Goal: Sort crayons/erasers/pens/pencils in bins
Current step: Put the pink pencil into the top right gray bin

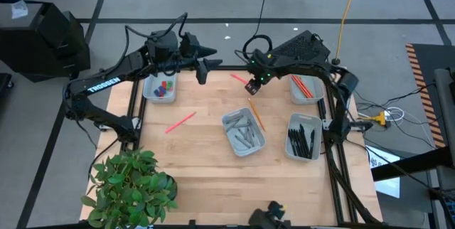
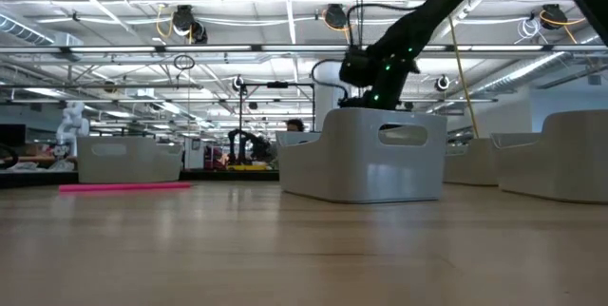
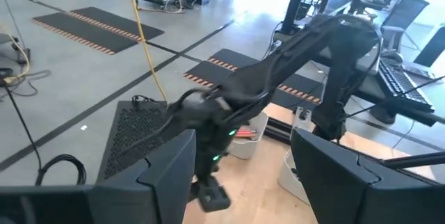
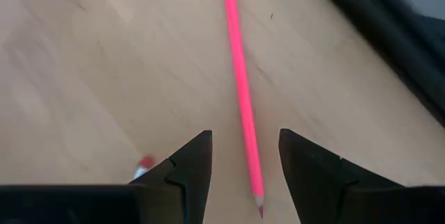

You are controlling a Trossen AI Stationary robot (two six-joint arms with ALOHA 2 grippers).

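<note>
My right jaws (image 4: 245, 165) gape over the pink pencil (image 4: 240, 88) on the counter (image 4: 83, 57); centre, drop, clamp mid-shaft. Left jaws (image 3: 240, 175) open, waiting.

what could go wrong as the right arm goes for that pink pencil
1. The right gripper hangs above the pink pencil with open jaws, and the pencil lies almost along the gap. The jaws may close near its tip, so it could tilt or slip out.

2. An orange pencil lies loose beside the middle bin. A swing towards the pencil bin might knock it.

3. The left gripper hovers nearby at the table's far edge, so the arms could cross.
</note>
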